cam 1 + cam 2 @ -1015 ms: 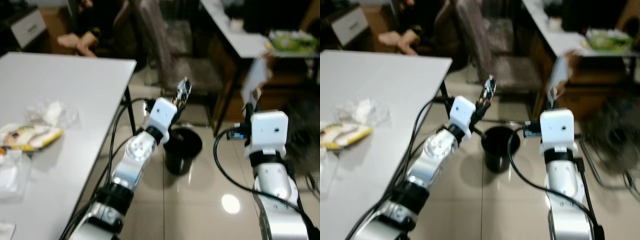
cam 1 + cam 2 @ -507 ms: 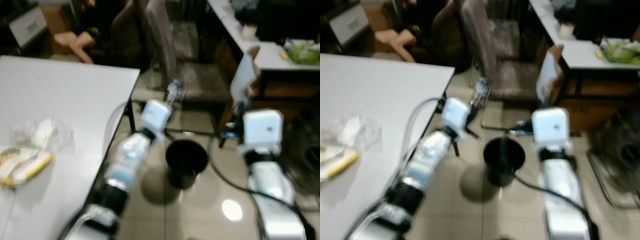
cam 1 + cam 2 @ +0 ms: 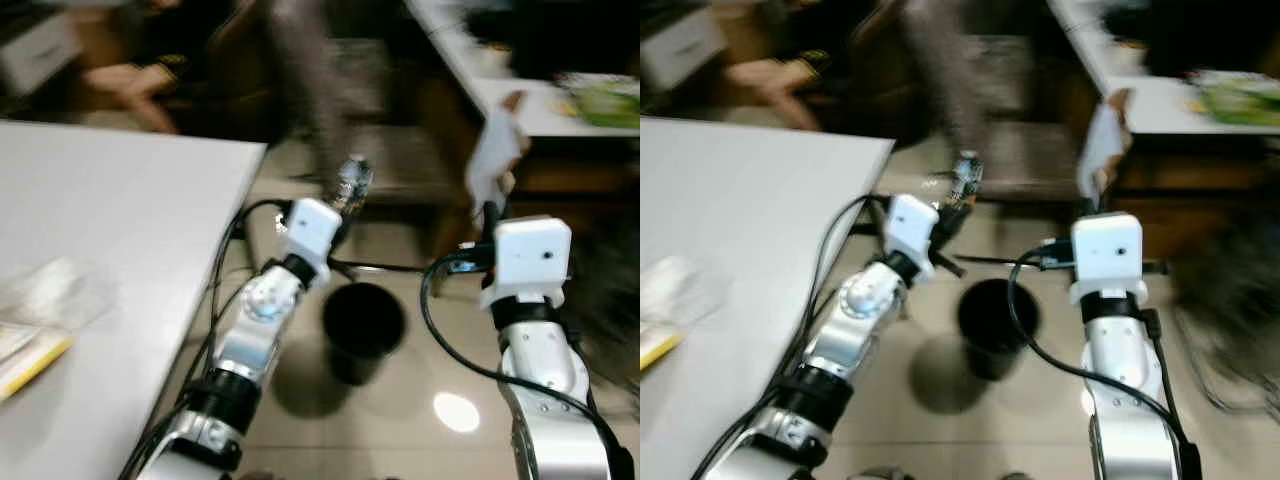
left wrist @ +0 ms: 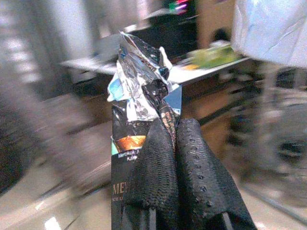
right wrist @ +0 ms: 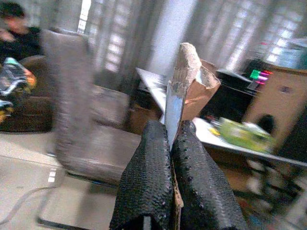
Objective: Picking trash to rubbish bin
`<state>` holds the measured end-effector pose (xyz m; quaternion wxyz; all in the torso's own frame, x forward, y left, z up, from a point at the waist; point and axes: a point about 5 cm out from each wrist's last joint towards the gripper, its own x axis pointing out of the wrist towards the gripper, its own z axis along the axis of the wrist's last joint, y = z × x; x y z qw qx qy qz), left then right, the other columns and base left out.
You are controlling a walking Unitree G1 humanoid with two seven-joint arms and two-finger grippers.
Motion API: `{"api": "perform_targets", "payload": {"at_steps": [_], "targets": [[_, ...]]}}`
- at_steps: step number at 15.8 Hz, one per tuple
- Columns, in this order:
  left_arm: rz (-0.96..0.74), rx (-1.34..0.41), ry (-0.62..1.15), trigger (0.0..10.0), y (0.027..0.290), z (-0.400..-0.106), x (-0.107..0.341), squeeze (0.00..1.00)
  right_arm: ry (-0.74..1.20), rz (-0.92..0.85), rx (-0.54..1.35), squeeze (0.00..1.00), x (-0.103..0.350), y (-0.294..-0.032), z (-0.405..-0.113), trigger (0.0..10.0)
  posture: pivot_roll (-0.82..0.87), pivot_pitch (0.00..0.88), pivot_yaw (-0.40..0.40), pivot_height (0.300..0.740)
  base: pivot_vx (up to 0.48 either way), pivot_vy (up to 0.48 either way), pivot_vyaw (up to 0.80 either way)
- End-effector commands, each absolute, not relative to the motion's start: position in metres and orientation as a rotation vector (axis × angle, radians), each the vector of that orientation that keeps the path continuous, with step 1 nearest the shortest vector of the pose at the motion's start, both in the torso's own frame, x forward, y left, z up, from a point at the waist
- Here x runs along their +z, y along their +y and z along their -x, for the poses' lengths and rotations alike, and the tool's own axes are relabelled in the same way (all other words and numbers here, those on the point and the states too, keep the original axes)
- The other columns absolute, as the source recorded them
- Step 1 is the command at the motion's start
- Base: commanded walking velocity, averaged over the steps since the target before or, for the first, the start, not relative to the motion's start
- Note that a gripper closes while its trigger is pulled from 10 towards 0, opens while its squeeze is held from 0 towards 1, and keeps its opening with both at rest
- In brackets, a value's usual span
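Left of frame a white table [image 3: 130,230] with clear plastic scraps [image 3: 45,290], centre the left gripper [image 4: 175,132] pinching a torn cigarette pack [image 4: 141,91] above a black rubbish bin [image 3: 362,325], right the right gripper [image 5: 170,134] clamping torn cardboard [image 5: 192,86].

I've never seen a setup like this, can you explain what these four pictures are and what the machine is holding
This is a humanoid robot with two silver arms. Two pictures come from cameras on its head, looking down; the other two come from cameras on each wrist, looking along the black fingers. The left claw is shut on a torn cigarette pack. The right claw is shut on a torn piece of cardboard. Both arms are raised near a black rubbish bin on the tiled floor. To the robot's left stands a white table with clear plastic wrapping and a yellow packet on it.
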<state>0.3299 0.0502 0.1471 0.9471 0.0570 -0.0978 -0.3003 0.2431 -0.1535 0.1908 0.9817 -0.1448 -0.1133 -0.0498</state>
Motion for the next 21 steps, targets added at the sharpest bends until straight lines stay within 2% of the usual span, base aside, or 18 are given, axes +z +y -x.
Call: {"api": "perform_targets", "payload": {"at_steps": [1,8,21], "targets": [[-0.124,-0.629,-0.214,0.0,0.0512,-0.3295,0.1512,0.0,-0.221,0.285,-0.095,0.0,0.1897,-0.1512,-0.2429,10.0,0.08,0.068,0.008,0.74,0.0,0.0,-0.79],[-0.137,-0.674,-0.198,0.0,0.0456,-0.3267,0.1477,0.0,-0.215,0.287,-0.097,0.0,0.1884,-0.1517,-0.2415,10.0,0.07,0.07,0.01,0.74,0.0,0.0,-0.79],[-0.168,-0.69,-0.192,0.0,0.0443,-0.3265,0.1445,0.0,-0.234,0.295,-0.087,0.0,0.1903,-0.1498,-0.2394,10.0,0.07,0.072,0.012,0.74,0.458,0.0,0.0]]}}
